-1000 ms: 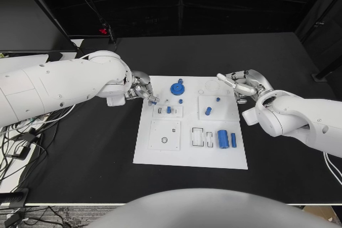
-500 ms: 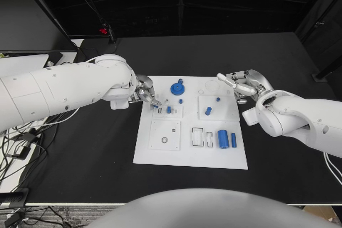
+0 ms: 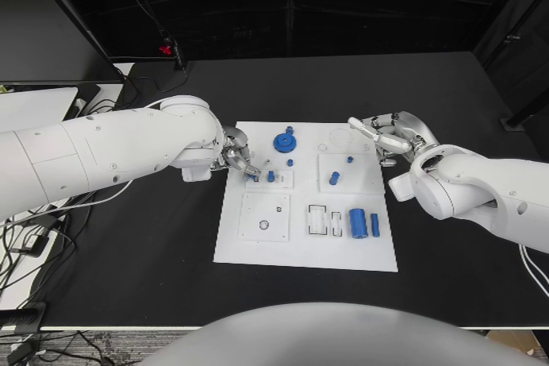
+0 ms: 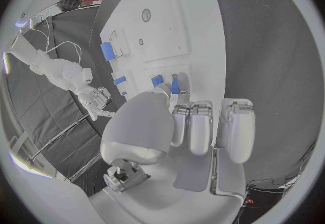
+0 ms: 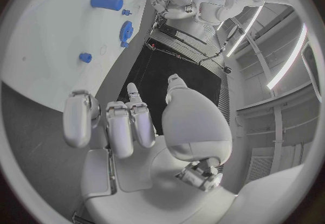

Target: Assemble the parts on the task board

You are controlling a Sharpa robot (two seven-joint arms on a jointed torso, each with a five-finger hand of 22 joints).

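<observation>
Task judged early-stage: several blue parts (image 3: 358, 222) loose on task board (image 3: 307, 253), mid-table. Left hand (image 3: 237, 158) at board's far-left, pinching small blue piece (image 4: 174, 84). Right hand (image 3: 387, 136) beside far-right edge, fingers curled, empty.

Black table (image 3: 137, 287) with matte top filled most of the head view, its front edge near the picture's bottom. Dark curtain or drape (image 3: 286, 21) hung behind the far edge, folds faintly visible. Small red item (image 3: 167, 49) sat at the back left beside a black pole (image 3: 69, 21). Loose cables (image 3: 28, 239) lay bunched off the table's left side, with a pale surface (image 3: 34, 100) further up that edge. Right wrist view showed a ceiling with long strip lights (image 5: 287, 64) and metal framing (image 5: 260, 50). Left wrist view showed dark drapes (image 4: 40, 121).
</observation>
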